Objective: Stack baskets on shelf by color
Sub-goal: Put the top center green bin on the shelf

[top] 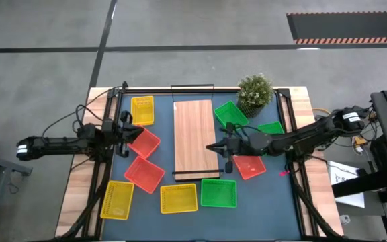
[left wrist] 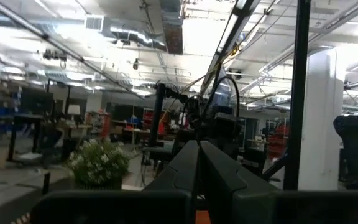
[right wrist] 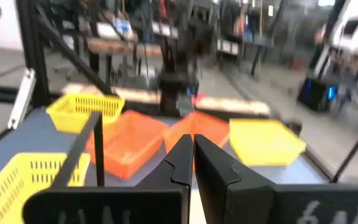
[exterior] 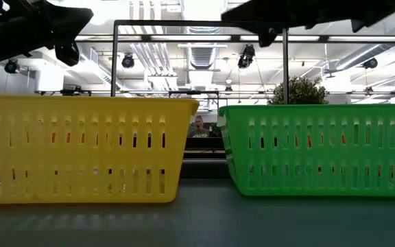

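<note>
The light-wood shelf point(top: 193, 138) lies flat mid-table, with black wire frames at its ends. Around it rest several baskets: yellow point(top: 142, 111), point(top: 116, 199), point(top: 179, 198); red-orange point(top: 143, 143), point(top: 144, 173), point(top: 249, 166); green point(top: 230, 114), point(top: 271, 128), point(top: 218, 193). My left gripper point(top: 127, 132) hovers, shut and empty, over the far-left corner of a red-orange basket; its closed fingers point(left wrist: 199, 155) point level toward the right. My right gripper point(top: 211, 148), shut and empty point(right wrist: 192, 144), hangs over the shelf's right edge, pointing left.
A potted plant point(top: 254, 93) stands at the far edge, right of the shelf. In the low view a yellow basket point(exterior: 81, 147) and a green basket point(exterior: 321, 144) fill the foreground, the shelf's wire frame point(exterior: 201, 24) behind. Cables trail at both table sides.
</note>
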Robot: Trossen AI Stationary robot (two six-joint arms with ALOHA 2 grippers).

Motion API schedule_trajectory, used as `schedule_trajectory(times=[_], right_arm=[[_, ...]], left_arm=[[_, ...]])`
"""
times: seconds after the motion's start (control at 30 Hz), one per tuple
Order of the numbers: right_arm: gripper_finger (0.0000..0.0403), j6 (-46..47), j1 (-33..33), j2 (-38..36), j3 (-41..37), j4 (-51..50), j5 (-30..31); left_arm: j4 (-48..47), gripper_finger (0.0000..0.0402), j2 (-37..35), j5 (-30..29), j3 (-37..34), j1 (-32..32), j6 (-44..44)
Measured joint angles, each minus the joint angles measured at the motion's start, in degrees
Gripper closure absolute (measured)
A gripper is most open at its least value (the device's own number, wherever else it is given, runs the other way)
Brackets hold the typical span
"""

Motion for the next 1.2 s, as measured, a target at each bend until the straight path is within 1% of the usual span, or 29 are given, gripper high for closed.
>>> schedule_trajectory(times=[0.1,0.23,0.47,0.57,0.63,0.73,0.83,0.93,1.07,1.2], right_arm=[[0.0394,4.1,-0.1,0.5,4.3,-10.6,1.2],[0.0394,11.7,-0.1,0.5,11.4,-29.2,1.1],[0.0394,35.7,-0.1,1.1,25.5,-67.2,1.7],[0.0394,44.5,-0.1,1.6,31.3,-78.9,3.4],[0.0394,49.3,-0.2,1.7,34.6,-86.1,3.4],[0.0394,56.5,-0.8,1.8,38.1,-95.4,1.0],[0.0394,61.3,-1.7,1.9,39.6,-101.6,-0.9],[0.0394,62.8,-4.0,1.9,39.6,-102.6,-1.1],[0.0382,60.8,-7.8,2.9,39.6,-101.9,-2.2],[0.0348,56.5,-13.5,5.7,39.6,-101.5,-5.0]], left_arm=[[0.0,0.0402,0.0,0.0,0.0,0.0,-0.1],[-0.1,0.0402,0.7,0.0,0.0,0.0,-0.2],[-0.5,0.0402,2.8,0.0,0.0,0.0,-0.3],[-0.5,0.0402,3.8,0.0,0.0,0.0,-0.3],[-0.4,0.0402,4.5,0.0,0.0,0.0,-0.3],[-0.4,0.0402,5.3,0.0,0.0,0.0,-0.3],[0.5,0.0402,5.5,0.0,0.0,0.0,-0.2],[1.3,0.0402,5.1,0.0,0.0,0.0,-0.2],[1.6,0.0402,4.5,0.0,0.0,0.0,-0.1],[1.6,0.0402,3.8,0.0,0.0,0.0,0.2]])
